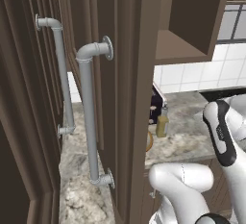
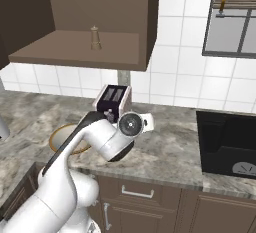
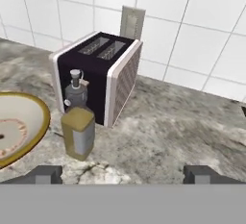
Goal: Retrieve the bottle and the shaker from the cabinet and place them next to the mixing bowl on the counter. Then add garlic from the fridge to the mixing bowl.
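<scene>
Hand view: end effector (image 3: 123, 174) wide apart, gripping nothing, low over bench (image 3: 168, 127). Bottle (image 3: 79, 122) upright on bench, just right of mixing bowl (image 3: 19, 124) rim, in front of toaster (image 3: 98, 76). Right base view: shaker (image 2: 94, 38) alone on cabinet (image 2: 80, 47) shelf, well above bowl & toaster. Left base view: bottle beside bowl edge, just right of open cabinet door (image 1: 127, 98) w/ grey pipe handle (image 1: 89, 112).
</scene>
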### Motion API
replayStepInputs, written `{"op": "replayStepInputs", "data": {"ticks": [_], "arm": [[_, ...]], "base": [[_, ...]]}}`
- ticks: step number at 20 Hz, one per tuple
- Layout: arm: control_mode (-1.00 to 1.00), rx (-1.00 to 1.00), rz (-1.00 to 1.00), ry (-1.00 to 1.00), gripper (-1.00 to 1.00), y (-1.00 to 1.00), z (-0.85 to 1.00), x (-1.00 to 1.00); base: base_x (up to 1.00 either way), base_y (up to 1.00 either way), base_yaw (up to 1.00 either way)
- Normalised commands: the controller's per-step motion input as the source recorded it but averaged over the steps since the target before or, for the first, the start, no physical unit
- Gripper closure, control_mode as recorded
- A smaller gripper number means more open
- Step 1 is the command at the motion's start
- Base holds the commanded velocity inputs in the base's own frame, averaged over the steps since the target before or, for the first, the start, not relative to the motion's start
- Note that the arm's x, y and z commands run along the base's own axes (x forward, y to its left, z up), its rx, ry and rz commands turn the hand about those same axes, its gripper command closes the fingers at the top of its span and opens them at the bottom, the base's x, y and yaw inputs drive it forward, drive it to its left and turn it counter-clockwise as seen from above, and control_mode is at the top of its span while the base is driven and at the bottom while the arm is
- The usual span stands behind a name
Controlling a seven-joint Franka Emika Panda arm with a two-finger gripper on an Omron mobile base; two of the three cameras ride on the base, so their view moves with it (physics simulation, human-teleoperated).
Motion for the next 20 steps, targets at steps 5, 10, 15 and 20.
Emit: {"op": "replayStepInputs", "data": {"ticks": [5, 10, 15, 20], "arm": [[-1.0, 0.0, -0.15, 0.25, -1.0, 0.01, 0.63, -0.11], [-1.0, 0.0, -0.21, 0.25, -1.0, 0.0, 0.57, -0.13], [-1.0, 0.02, -0.24, 0.02, -1.0, 0.04, 0.06, -0.32], [-1.0, 0.16, -0.32, -0.19, -1.0, 0.23, 0.0, -0.2]], "base": [[0.0, 0.0, 0.0], [0.0, 0.0, 0.0], [0.0, 0.0, 0.0], [0.0, 0.0, 0.0]]}}
